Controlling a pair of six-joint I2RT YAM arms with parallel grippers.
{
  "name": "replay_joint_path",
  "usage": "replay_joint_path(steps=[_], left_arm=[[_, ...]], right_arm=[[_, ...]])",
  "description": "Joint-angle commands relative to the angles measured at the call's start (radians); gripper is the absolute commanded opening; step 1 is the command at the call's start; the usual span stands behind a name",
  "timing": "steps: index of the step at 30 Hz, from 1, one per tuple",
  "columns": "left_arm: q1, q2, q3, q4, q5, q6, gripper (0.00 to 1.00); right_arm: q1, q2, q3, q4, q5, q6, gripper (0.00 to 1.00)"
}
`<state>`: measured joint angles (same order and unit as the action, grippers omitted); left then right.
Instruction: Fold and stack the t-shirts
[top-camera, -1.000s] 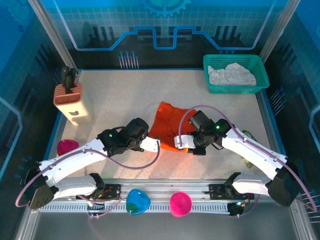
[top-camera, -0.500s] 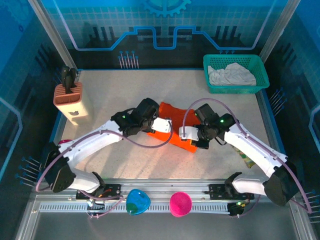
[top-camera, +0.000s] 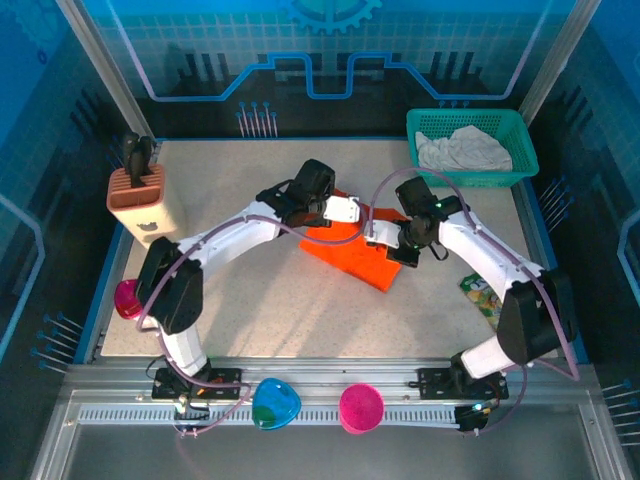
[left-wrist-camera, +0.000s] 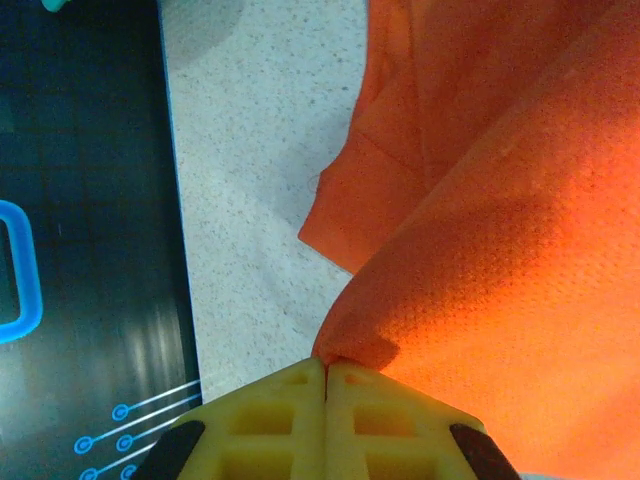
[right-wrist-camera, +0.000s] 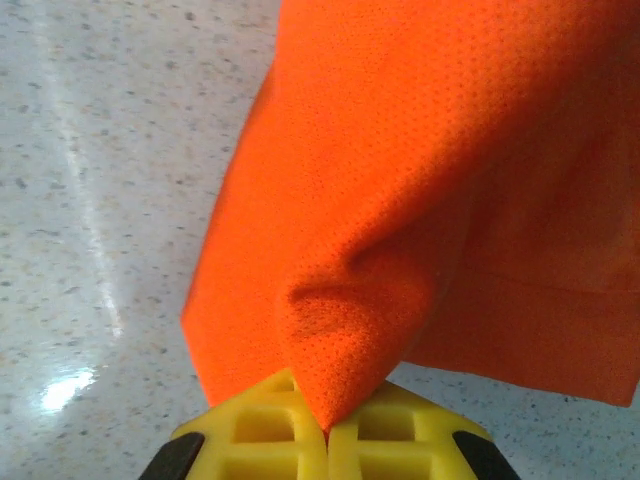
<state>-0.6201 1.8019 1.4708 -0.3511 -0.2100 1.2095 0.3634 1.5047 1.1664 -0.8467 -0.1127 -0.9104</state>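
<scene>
Orange t-shirt (top-camera: 350, 255), clamped by left pincer (left-wrist-camera: 326, 365) and right pincer (right-wrist-camera: 326, 425), drapes onto speckled blue-walled table (top-camera: 260, 300).

Overhead view looks down from behind — 2 wrist views close on the orange t-shirt (top-camera: 355, 258).

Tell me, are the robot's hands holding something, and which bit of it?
Yes. The left gripper and the right gripper are both shut on the orange t-shirt, each pinching a bunched-up fold of cloth.
</scene>
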Motion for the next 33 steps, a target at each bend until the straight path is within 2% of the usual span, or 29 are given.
replay_joint_path(steps=[1, 5, 10, 16, 24, 27, 33], left_arm=[[0.016, 0.050, 0.084, 0.037, 0.041, -0.012, 0.00], [0.014, 0.043, 0.073, 0.040, 0.025, -0.029, 0.00], [-0.005, -0.089, -0.059, 0.056, -0.017, -0.091, 0.00], [-0.068, -0.310, -0.237, 0.009, -0.100, -0.158, 0.00], [-0.201, -0.583, -0.383, -0.095, -0.177, -0.279, 0.00], [-0.238, -0.631, -0.406, -0.138, -0.201, -0.312, 0.00], [-0.230, -0.603, -0.424, -0.111, -0.254, -0.317, 0.00]], right_arm=[[-0.024, 0.025, 0.040, 0.025, -0.002, -0.013, 0.00], [-0.024, 0.004, 0.042, 0.029, -0.028, -0.005, 0.00], [0.018, -0.089, 0.024, 0.004, -0.082, 0.014, 0.00], [0.147, -0.183, 0.030, -0.067, -0.131, 0.042, 0.00], [0.324, -0.288, -0.007, -0.150, -0.097, 0.136, 0.00], [0.345, -0.335, -0.046, -0.142, -0.084, 0.175, 0.00], [0.326, -0.375, -0.096, -0.102, -0.039, 0.227, 0.00]])
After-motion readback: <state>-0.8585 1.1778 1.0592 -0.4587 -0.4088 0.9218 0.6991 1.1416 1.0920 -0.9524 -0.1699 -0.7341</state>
